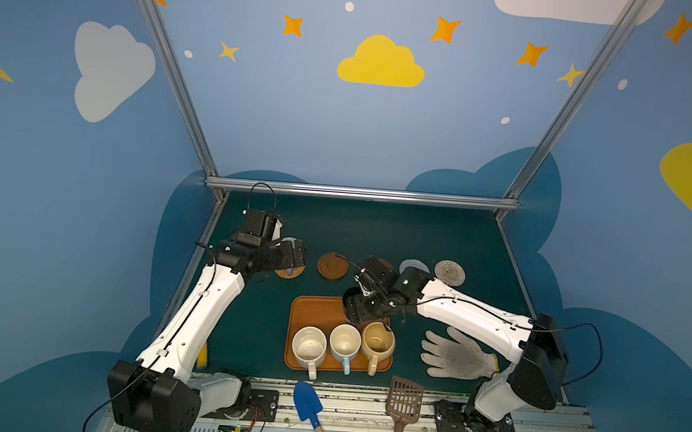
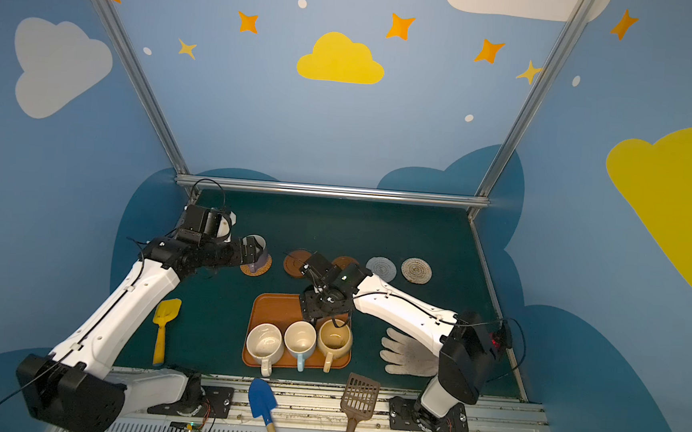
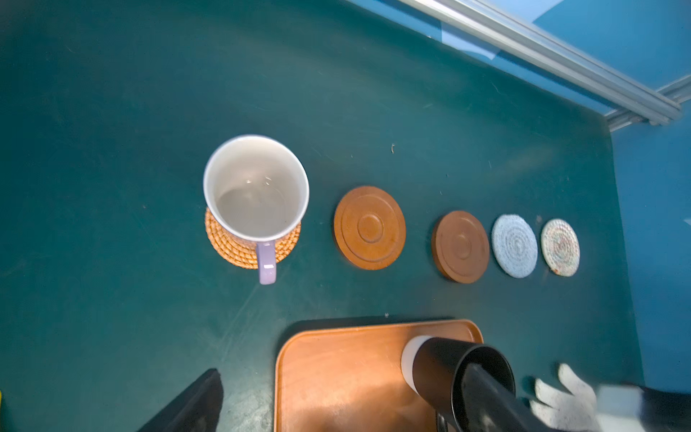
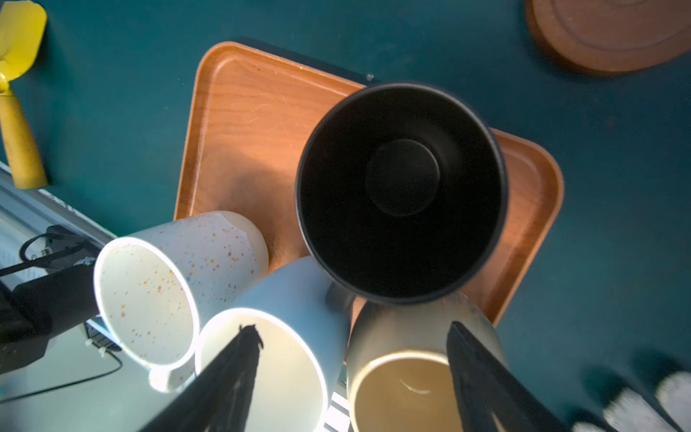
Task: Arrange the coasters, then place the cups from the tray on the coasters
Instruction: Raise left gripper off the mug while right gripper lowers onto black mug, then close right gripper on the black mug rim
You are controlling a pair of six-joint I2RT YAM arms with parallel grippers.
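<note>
lilac mug (image 3: pixel 256 187) is on rattan coaster (image 3: pixel 232 248), so left tool (image 1: pixel 293 254) hangs wide, clear; right tool (image 4: pixel 351 329), jaws apart, at black mug (image 4: pixel 402 190) on tray (image 4: pixel 239 123): nxt pick, we reckon.

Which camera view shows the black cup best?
The right wrist view: the black cup fills the middle, its mouth open to the camera, the tray behind it. The left wrist view shows its side, partly covered. In both top views the right arm mostly hides it.
</note>
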